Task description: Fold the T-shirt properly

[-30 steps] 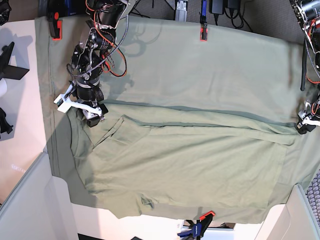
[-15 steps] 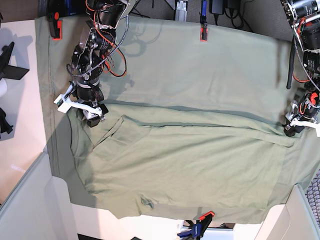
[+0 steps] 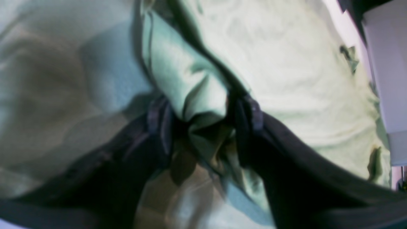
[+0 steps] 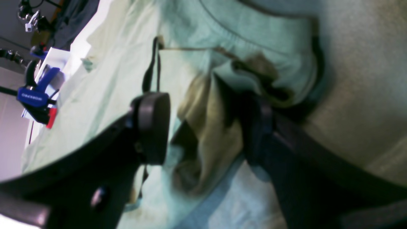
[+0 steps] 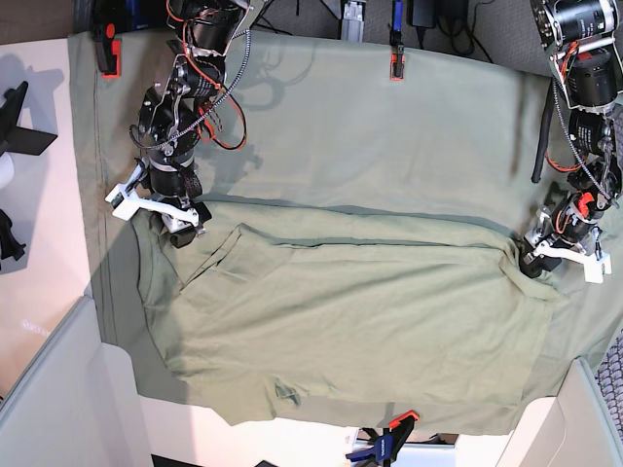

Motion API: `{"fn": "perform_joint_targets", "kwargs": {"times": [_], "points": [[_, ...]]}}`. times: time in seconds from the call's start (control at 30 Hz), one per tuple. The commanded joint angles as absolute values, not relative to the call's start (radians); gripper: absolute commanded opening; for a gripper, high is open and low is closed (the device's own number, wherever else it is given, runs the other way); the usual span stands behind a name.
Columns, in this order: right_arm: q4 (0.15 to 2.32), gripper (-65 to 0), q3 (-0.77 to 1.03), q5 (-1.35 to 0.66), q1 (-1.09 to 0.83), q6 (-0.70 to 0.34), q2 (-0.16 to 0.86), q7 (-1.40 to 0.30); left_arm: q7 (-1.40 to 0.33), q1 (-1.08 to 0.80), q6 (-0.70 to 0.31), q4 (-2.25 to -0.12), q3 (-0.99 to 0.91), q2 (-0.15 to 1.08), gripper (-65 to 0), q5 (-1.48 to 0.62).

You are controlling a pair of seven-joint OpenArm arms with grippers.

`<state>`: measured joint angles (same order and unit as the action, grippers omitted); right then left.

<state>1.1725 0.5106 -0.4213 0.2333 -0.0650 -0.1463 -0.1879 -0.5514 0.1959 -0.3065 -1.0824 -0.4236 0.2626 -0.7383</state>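
Note:
The pale green T-shirt [image 5: 350,321] lies spread flat on a larger green sheet [image 5: 389,146], its collar end toward the base view's left. My right gripper [image 5: 154,222] rests on the shirt's upper left corner. In its wrist view the right gripper [image 4: 206,127] is open, with a bunched fold of the shirt [image 4: 206,105] between the fingers and a gap beside the left pad [image 4: 152,127]. My left gripper [image 5: 560,263] sits on the shirt's upper right corner. Its wrist view shows the left gripper [image 3: 203,117] with jaws still apart and a fold [image 3: 194,92] filling the space between them.
Red clamps [image 5: 396,63] [image 5: 109,53] pin the sheet at the back edge, and a blue and orange clamp [image 5: 384,443] holds the front edge. Pale panels stand at the lower left [image 5: 58,409] and lower right [image 5: 574,428]. Cables hang from both arms.
My left arm has come in from the right edge, and the shirt's upper right corner has shifted left and bunched up. Its jaws have narrowed. The right arm has not moved.

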Motion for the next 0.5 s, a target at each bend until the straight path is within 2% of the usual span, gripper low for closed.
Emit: {"fn": "perform_joint_targets", "kwargs": {"times": [0.0, 0.1, 0.13, 0.17, 0.2, 0.23, 0.27, 0.47], "points": [[1.182, -29.4, 0.508, -0.423, 0.252, -0.080, -0.147, -0.211, -0.530, 0.222, -0.318, -1.097, -0.423, 0.268, -45.5, -0.738], [1.182, -29.7, 0.508, -0.422, 0.252, -0.080, -0.147, -0.211, -0.509, 0.222, -0.323, -1.097, -0.423, 0.264, -54.5, -0.712], [1.182, -31.9, 0.508, -0.422, 0.252, -0.080, -0.147, -0.210, -0.504, 0.222, -0.336, -1.097, -0.423, 0.264, -56.9, -0.704], [1.182, -38.1, 0.508, -0.423, 0.252, -0.080, -0.147, -0.210, -0.505, 0.222, -0.361, -1.098, -0.423, 0.265, -61.0, -0.693], [1.182, -47.6, 0.508, -0.423, 0.252, -0.080, -0.147, -0.210, -0.506, 0.222, -0.390, -1.098, -0.423, 0.266, -65.0, -0.684], [1.182, -58.8, 0.508, -0.423, 0.252, -0.080, -0.147, -0.210, -0.510, 0.221, -0.416, -1.097, -0.423, 0.269, -65.0, -0.682], [1.182, -65.0, 0.508, -0.422, 0.252, -0.080, -0.147, -0.210, -0.517, 0.221, -0.441, -1.098, -0.423, 0.272, -65.0, -0.683], [1.183, -65.0, 0.508, -0.378, 0.252, -0.141, -0.144, -0.238, -0.535, 0.221, -0.584, -1.098, -0.437, 0.326, -65.0, -0.809]]}}
